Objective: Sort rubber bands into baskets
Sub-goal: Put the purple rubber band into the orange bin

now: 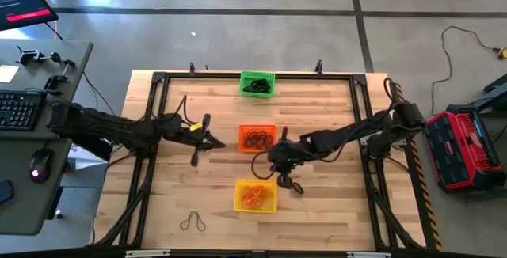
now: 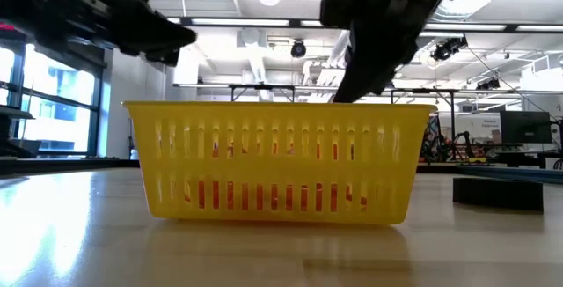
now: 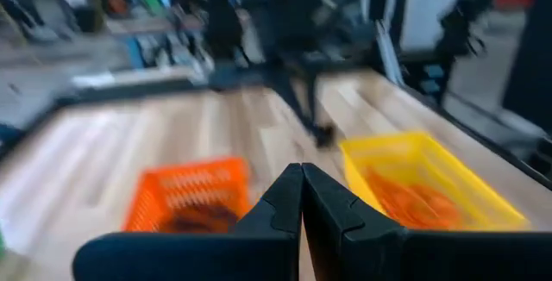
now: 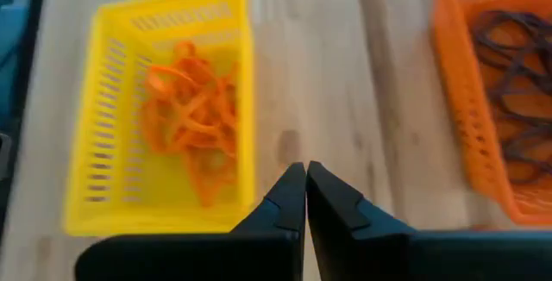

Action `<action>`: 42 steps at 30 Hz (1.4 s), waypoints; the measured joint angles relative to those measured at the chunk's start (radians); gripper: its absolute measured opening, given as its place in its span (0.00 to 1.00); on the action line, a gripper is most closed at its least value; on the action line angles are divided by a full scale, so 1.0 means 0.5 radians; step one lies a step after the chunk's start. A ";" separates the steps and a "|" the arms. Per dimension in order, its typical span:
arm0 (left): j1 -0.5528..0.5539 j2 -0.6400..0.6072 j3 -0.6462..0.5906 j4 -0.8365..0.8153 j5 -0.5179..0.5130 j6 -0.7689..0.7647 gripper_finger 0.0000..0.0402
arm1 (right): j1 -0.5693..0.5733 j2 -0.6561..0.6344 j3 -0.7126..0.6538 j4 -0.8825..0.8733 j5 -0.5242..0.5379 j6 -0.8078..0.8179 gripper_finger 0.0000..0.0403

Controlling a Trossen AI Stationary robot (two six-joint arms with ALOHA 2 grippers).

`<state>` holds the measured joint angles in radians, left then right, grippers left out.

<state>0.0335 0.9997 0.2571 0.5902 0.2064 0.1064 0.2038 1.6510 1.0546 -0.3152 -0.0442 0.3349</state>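
1. Pale, straight-grained wooden planks are forming the table (image 1: 317,123), framed by dark metal rails and standing on a grey concrete floor.
2. At the table's middle, the right gripper (image 1: 279,160) is hanging over bare wood between the orange basket (image 1: 257,138) and the yellow basket (image 1: 256,195), its two dark angular fingers (image 4: 289,196) pressing flat together with nothing between them.
3. In the right wrist view, the yellow basket (image 4: 164,109), a slotted plastic rectangle, is holding a tangle of thin orange rubber bands (image 4: 185,113).
4. On the gripper's other side, the orange basket (image 4: 492,100) is carrying thin dark rubber bands (image 4: 513,83) lying in overlapping loops.
5. Farther off, at the table's far edge, the green basket (image 1: 257,83) is holding a small clump of black bands (image 1: 257,88).
6. Left of the orange basket, the left gripper (image 1: 214,142) is moving above the wood, its fingers (image 3: 280,203) likewise clenched on nothing.
7. Near the front edge, well apart from every basket, one thin dark band (image 1: 194,222) is lying loose on the planks.
8. From table height, the yellow basket's (image 2: 277,159) vertical slots are showing orange through them.
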 joint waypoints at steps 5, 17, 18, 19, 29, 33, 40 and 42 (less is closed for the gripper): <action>-0.178 -0.198 0.259 -0.879 -0.014 0.002 0.00 | -0.031 -0.118 -0.169 0.136 0.047 -0.013 0.00; -0.654 -0.143 0.798 -1.887 -0.067 -0.505 0.00 | 0.035 -0.555 -0.526 0.292 0.404 -0.097 0.00; -0.703 -0.134 0.818 -1.941 -0.068 -0.582 0.00 | 0.041 -0.578 -0.558 0.315 0.413 -0.096 0.00; -0.757 -0.124 0.835 -1.976 -0.091 -0.660 0.00 | 0.044 -0.599 -0.591 0.335 0.420 -0.098 0.00; -1.338 0.065 0.843 -2.091 -0.293 -1.410 0.00 | 0.043 -0.651 -0.741 0.444 0.500 -0.150 0.00; -1.506 0.215 0.843 -2.078 -0.279 -1.674 0.00 | 0.054 -0.648 -0.741 0.447 0.499 -0.215 0.00; -1.634 0.461 0.843 -2.065 -0.317 -2.030 0.01 | 0.091 -0.648 -0.741 0.452 0.498 -0.268 0.00; -1.642 0.523 0.843 -2.058 -0.330 -2.081 0.04 | 0.102 -0.647 -0.741 0.453 0.498 -0.267 0.00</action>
<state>-0.7876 1.2614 0.6785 -0.4389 0.0414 -0.9340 0.2550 1.3273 0.6842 -0.0887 0.2050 0.2016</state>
